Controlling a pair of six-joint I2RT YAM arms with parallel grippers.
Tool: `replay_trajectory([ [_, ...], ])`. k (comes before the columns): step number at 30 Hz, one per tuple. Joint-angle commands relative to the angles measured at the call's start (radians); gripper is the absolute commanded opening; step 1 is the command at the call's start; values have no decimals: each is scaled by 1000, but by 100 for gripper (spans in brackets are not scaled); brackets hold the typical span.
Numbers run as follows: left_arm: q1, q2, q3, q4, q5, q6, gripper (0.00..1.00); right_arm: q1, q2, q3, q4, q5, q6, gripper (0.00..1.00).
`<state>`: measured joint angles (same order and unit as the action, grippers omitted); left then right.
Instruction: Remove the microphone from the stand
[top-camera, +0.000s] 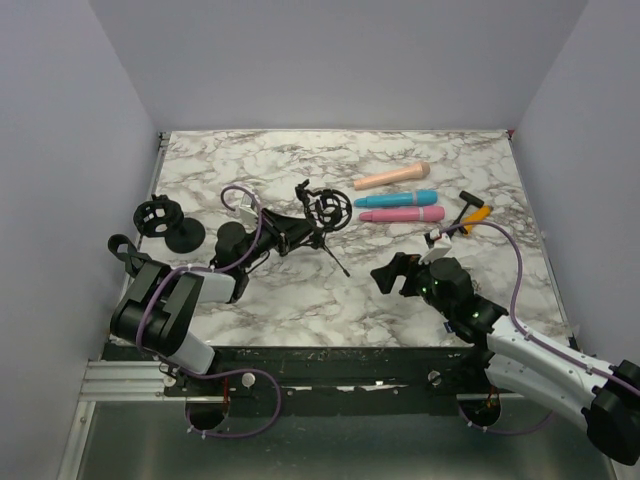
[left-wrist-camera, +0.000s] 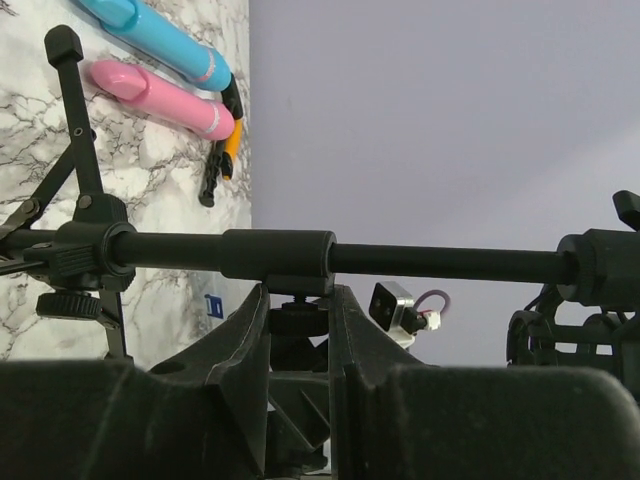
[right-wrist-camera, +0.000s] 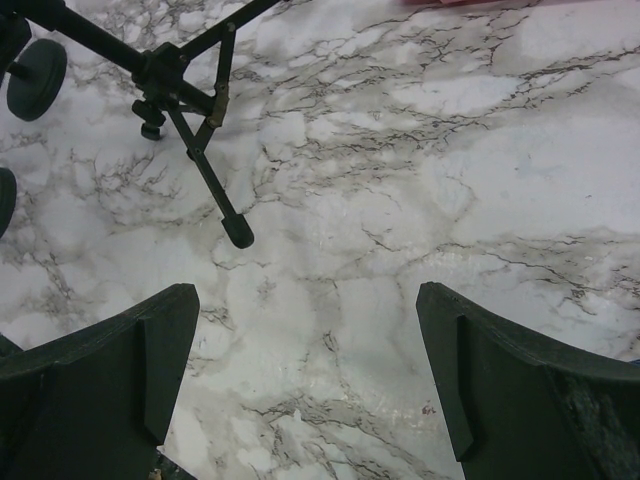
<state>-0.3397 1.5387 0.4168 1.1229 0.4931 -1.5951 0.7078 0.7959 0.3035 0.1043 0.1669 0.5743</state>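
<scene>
Far left, a spare holder on a round base (top-camera: 165, 225) sat out of the way. Next over, the left gripper (left-wrist-camera: 298, 300) was pinched nearly closed on the stand (top-camera: 300, 228). In its wrist view the fingers (left-wrist-camera: 245, 345) squeezed the little fitting under the pole's collar, with the pole lying sideways over the table (top-camera: 300, 300).

The ring mount (top-camera: 332, 207) at the end of the stand looked empty from above, though it's small in that view. Just to its right lay a pink microphone (top-camera: 400, 214) and a blue microphone (top-camera: 397, 198) side by side, with a peach microphone (top-camera: 390, 177) a bit further back. All three were flat on the marble, none in the ring. I couldn't tell which one was the task's.

The right gripper (right-wrist-camera: 310, 360) hung wide open over bare marble with nothing in it, one tripod leg (right-wrist-camera: 215, 190) off to its side. Far right was an orange-handled tool (top-camera: 475, 214).

My read: the pull was basically done and the job was finishing cleanly. I'd have kept the squeeze on the fitting steady, lowered the stand level so the legs didn't sweep the pink one, and kept the right arm clear of that leg.
</scene>
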Motion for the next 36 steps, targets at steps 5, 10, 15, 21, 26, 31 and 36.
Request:
replay_trajectory([
  [5,-35,-32,16,-59,-57,55,0,7,15,-3,23,-11,-17,100],
  [10,-47,-67,17,-187,-56,175,24,7,10,-3,20,-9,-16,100],
  [15,-46,-161,-2,-283,-53,286,51,6,7,-5,21,-9,-16,100],
  [21,-46,-321,-42,-435,-66,400,64,7,6,-4,20,-6,-16,100],
  [26,-43,-535,-28,-658,-104,521,76,7,-2,-8,21,-5,-13,100],
  [31,-40,-678,138,-907,-148,668,97,7,6,-6,26,-13,-16,100],
  [36,-40,-619,348,-1039,-155,776,98,7,7,-6,26,-15,-17,100],
])
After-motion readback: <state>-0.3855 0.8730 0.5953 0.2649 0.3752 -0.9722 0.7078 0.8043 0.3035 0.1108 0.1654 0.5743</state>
